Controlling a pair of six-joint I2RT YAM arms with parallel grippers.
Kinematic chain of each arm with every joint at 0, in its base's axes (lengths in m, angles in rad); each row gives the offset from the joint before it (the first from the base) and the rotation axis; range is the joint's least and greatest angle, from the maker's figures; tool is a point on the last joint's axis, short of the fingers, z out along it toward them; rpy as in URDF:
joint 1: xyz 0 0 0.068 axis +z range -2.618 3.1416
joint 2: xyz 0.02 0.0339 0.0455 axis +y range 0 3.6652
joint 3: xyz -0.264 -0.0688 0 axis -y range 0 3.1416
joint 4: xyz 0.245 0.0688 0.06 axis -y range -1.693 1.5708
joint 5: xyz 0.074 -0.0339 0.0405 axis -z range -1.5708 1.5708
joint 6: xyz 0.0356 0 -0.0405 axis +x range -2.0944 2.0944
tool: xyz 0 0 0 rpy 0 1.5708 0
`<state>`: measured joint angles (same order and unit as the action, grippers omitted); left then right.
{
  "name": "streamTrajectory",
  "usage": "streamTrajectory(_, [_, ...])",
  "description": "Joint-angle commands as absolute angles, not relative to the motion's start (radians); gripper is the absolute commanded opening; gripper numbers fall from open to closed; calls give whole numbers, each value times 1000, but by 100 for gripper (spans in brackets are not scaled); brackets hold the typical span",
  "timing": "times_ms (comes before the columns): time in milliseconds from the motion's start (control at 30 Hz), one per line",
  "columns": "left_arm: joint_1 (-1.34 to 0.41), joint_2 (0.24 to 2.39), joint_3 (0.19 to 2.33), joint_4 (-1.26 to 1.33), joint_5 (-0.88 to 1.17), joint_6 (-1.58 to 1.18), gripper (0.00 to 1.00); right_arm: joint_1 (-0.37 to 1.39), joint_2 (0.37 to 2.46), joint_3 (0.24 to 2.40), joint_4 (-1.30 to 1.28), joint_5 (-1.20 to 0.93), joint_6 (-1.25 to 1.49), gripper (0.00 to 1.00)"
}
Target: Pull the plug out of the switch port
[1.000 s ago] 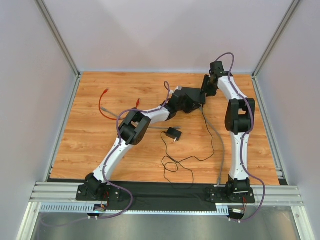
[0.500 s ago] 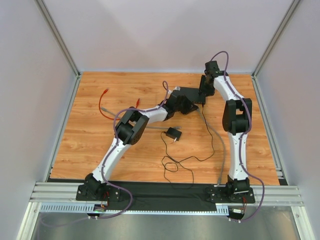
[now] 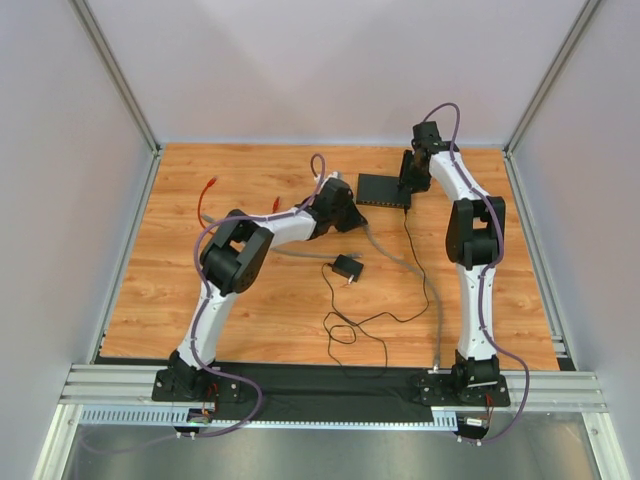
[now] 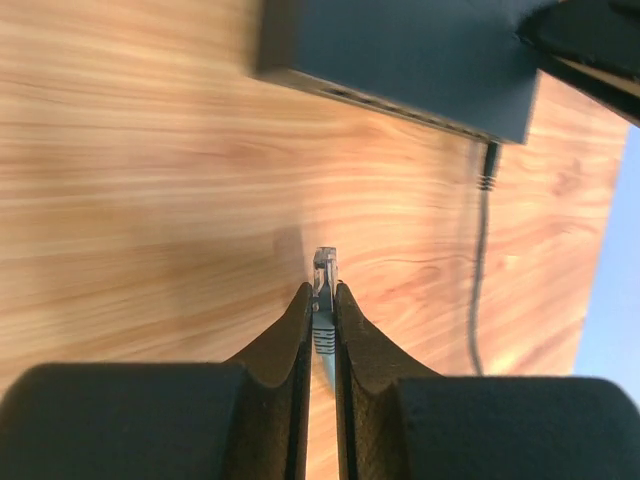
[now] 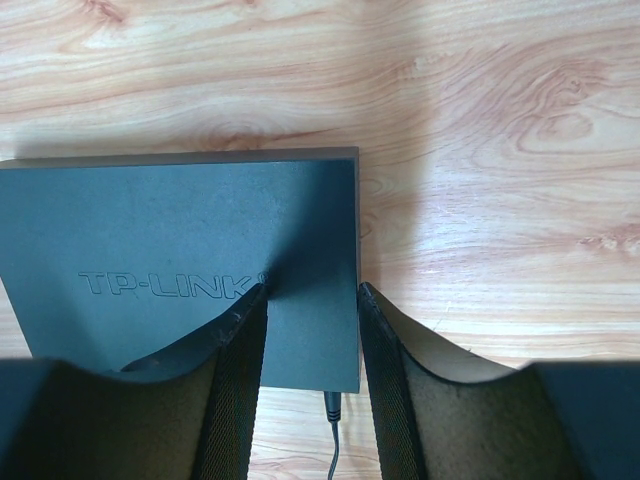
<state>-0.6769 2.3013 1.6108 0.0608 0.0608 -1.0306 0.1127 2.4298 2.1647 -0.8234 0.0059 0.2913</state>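
Since a second ago the left gripper has drawn back from the TP-LINK network switch, toward the counter's left edge. It is clenched on the clear RJ45 plug, which now hangs over bare wood, well clear of the switch ports. Its gray cable trails to the near edge. The switch lies near the far edge, right of centre. On its top rests the right gripper, fingers spread, grasping nothing.

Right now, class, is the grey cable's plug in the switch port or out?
Out. The plug is pinched in the left gripper, with bare table between it and the switch.
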Motion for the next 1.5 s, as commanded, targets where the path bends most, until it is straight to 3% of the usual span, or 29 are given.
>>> streamTrajectory(0, [-571, 2194, 1536, 18, 3, -891, 0, 112, 2502, 2151, -904, 20, 278, 44])
streamTrajectory(200, [-450, 2114, 1477, 14, -23, -743, 0, 110, 2503, 2155, -905, 18, 276, 44])
streamTrajectory(433, [-353, 2190, 1777, -196, 3, -634, 0, 112, 2503, 2151, -902, 15, 281, 43])
streamTrajectory(567, [-260, 2157, 1730, -164, -129, -670, 0, 112, 2505, 2151, -902, 15, 282, 43])
streamTrajectory(1200, [-29, 2123, 1689, -248, -190, -623, 2, 121, 2507, 2154, -905, 34, 288, 43])
streamTrajectory(1300, [-29, 2089, 1654, -226, -232, -644, 9, 121, 2510, 2163, -907, 31, 287, 43])
streamTrajectory(1467, [-78, 1994, 1556, -184, -284, -649, 36, 121, 2517, 2169, -914, 21, 281, 43])
